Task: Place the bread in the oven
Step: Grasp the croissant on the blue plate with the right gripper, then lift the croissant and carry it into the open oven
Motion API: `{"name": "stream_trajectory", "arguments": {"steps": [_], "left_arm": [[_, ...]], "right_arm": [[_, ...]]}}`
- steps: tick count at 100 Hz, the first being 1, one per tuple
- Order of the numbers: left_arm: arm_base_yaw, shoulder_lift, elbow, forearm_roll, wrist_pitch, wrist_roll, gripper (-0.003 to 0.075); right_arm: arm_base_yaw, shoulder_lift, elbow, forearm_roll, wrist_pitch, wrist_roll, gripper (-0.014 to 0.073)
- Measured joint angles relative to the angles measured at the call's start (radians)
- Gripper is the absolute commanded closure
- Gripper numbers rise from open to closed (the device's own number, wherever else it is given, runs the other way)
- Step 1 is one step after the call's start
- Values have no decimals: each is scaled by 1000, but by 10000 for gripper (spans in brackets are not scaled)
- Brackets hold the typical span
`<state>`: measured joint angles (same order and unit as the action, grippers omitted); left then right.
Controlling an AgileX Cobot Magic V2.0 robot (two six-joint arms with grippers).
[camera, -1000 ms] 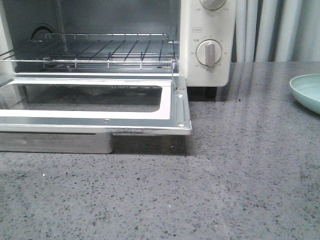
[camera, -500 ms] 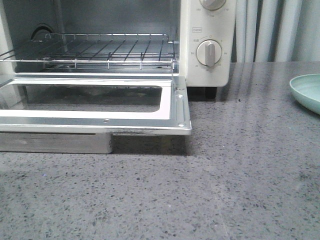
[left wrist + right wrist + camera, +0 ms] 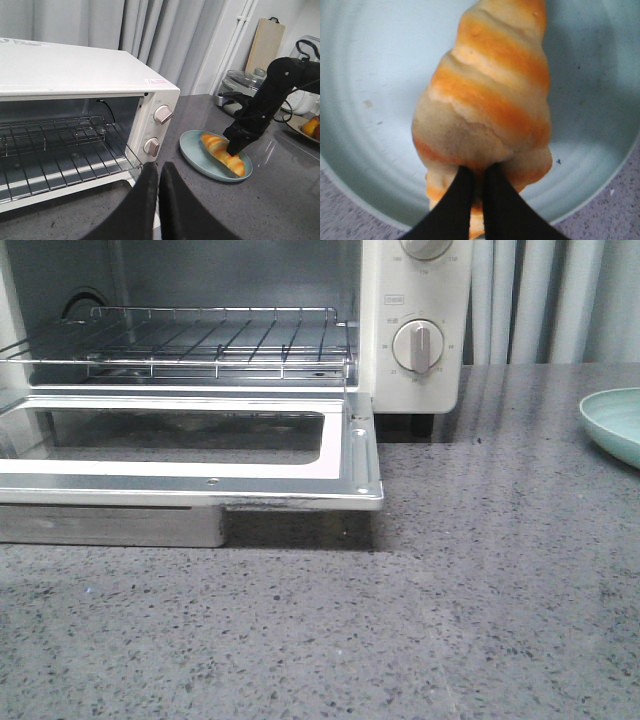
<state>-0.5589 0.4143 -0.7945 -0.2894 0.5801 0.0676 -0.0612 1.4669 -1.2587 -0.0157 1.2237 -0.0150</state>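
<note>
Grey speckled stone countertop [image 3: 480,580] carries all items. Left gripper [image 3: 158,177]: fingers pressed together, holding nothing, positioned in front of the oven [image 3: 75,75]. Oven door [image 3: 200,455] is dropped flat; the wire rack [image 3: 200,340] is bare. Beside the oven's dial side sits a pale green plate [image 3: 197,160] holding the bread [image 3: 487,95]. Right gripper [image 3: 479,200]: fingers nearly together, tips touching the bread's near end; a firm grip cannot be confirmed. Curtains [image 3: 150,35] hang behind.
</note>
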Motion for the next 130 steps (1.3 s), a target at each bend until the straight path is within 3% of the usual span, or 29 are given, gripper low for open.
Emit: {"name": "stream_trajectory", "arguments": {"steps": [24,59,87,130], "left_arm": [[0,0,0,0,-44,0,741],[0,0,0,6,-72,0,741],[0,0,0,6,-72,0,741],[0,0,0,6,-72,0,741]], "right_arm": [[128,-219,1,4,15,-2,660],[551,-333,1,25,28,24,660],[777,-228,-6,16,28,27,660],[943,62,-240,-95,28,0,660]]}}
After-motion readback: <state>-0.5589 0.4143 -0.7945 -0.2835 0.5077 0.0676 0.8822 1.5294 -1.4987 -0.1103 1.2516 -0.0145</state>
